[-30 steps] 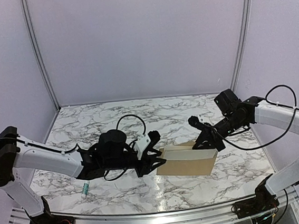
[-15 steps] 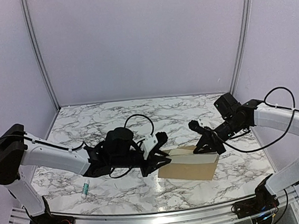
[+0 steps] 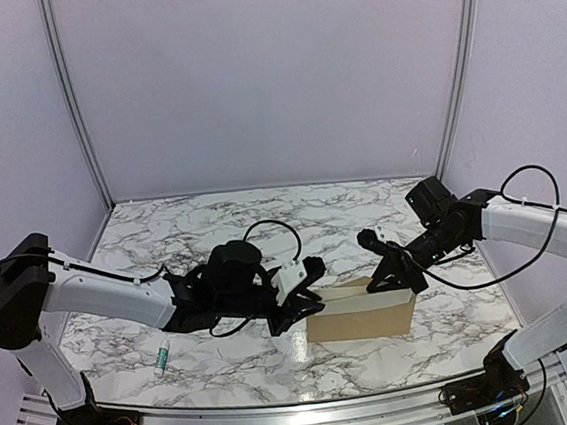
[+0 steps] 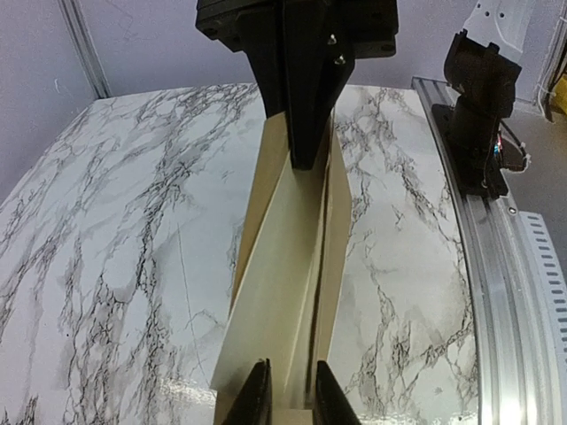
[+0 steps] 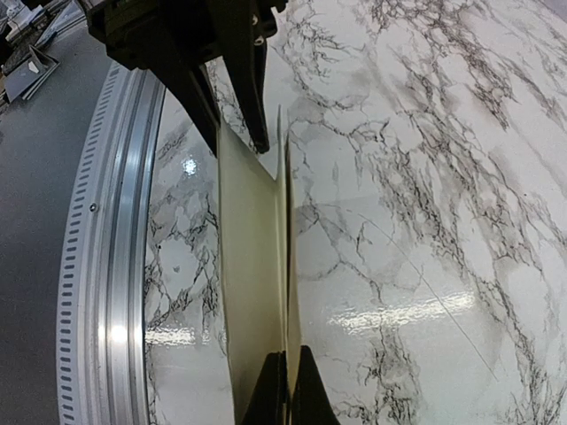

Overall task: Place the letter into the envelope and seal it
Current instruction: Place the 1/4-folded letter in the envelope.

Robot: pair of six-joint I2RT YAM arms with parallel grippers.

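The envelope (image 3: 364, 320) stood on its long edge over the near half of the table (image 3: 215, 229), carried at both ends. Whether its bottom edge touched the marble I could not tell. The right gripper (image 3: 396, 282) was pinched together on the right end, near the upper edge. The left gripper (image 3: 309, 290) had its fingers (image 4: 257, 398) one on each side of the left end, close in. The layers between them were spread with a dark gap, so I could not tell whether it truly gripped. Between the tan walls of the envelope sat a cream sheet, the letter (image 4: 275, 301), which showed from above as a pale strip along the top edge.

Open marble ran from the envelope to the back and out to either side. On the near side only a narrow band lay before the metal rail (image 3: 283, 418). A small tube (image 3: 161, 360) lay well off to the left, beside the left arm.

The table was white with grey veining, boxed in by plain pale walls.

No border or ruling could be made out on the letter, and its lower part was hidden in the envelope. I could not pick out the flap, and the tube's label was too small to read.
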